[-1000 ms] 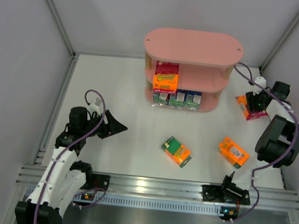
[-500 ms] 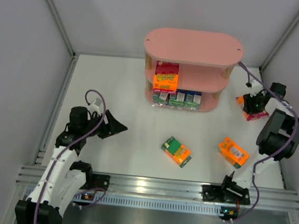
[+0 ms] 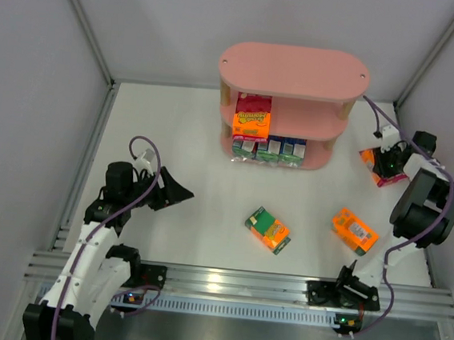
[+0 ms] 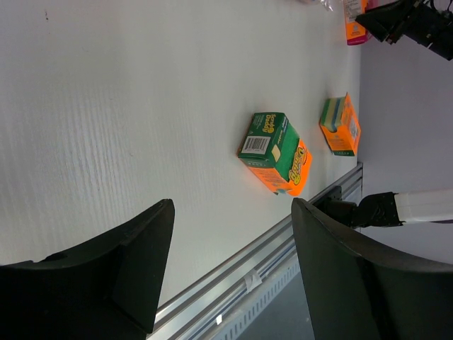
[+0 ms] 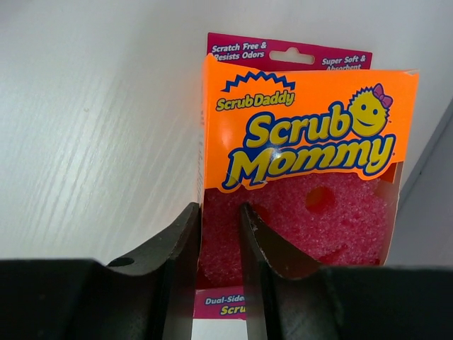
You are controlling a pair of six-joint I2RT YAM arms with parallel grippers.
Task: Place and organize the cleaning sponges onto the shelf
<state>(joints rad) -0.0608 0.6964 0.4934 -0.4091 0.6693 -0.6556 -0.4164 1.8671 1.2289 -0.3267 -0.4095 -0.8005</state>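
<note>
Pack (image 5: 304, 142) — lower label behind right gripper (image 5: 219, 209)

White table (image 3: 181, 149) – ribbed surface. Grey enclosure walls (image 3: 27, 78), metal corner posts (image 3: 84, 24). Aluminium rail (image 3: 232, 283) along near edge – slotted strip beside it.

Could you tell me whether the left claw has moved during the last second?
No. In the top view the left claw sits at the same spot relative to the table's left rail as before, open and empty.
</note>
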